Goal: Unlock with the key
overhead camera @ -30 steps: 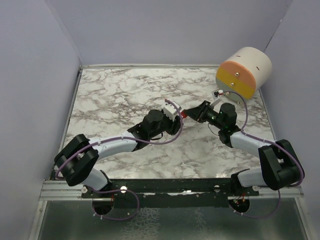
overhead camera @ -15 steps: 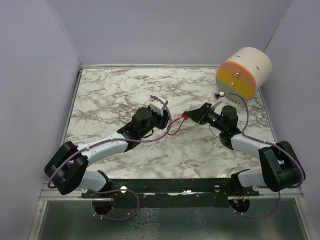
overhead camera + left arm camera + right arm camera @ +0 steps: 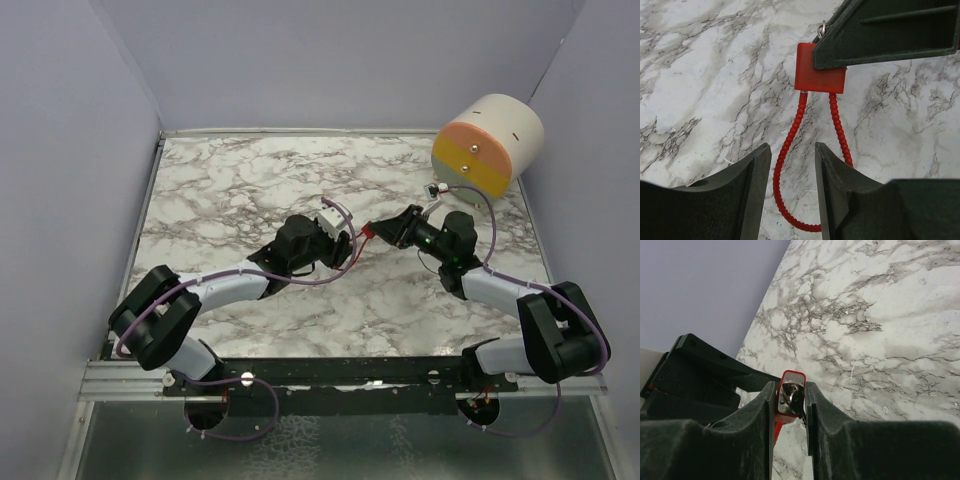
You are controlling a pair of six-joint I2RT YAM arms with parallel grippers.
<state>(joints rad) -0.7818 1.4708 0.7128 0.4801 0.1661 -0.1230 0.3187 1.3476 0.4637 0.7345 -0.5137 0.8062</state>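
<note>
A small red lock [image 3: 788, 402] sits between the fingers of my right gripper [image 3: 790, 386], which is shut on its body. On the lock's silver face a dark key [image 3: 799, 399] with a metal ring sticks out. In the left wrist view the lock [image 3: 819, 75] hangs from the right gripper above the marble, and its red beaded cable [image 3: 786, 150] loops down. My left gripper [image 3: 792, 150] is open, with one strand of the cable running between its fingers untouched. From above, the left gripper [image 3: 345, 246] and the right gripper [image 3: 384, 229] face each other at mid-table.
A cream cylinder with an orange and yellow face [image 3: 487, 146] lies at the back right corner, just behind the right arm. The marble tabletop [image 3: 230, 190] is walled in on the left, back and right.
The left arm drew back to the left half a second ago, then came forward again toward the lock. The right gripper kept its hold and barely moved.
</note>
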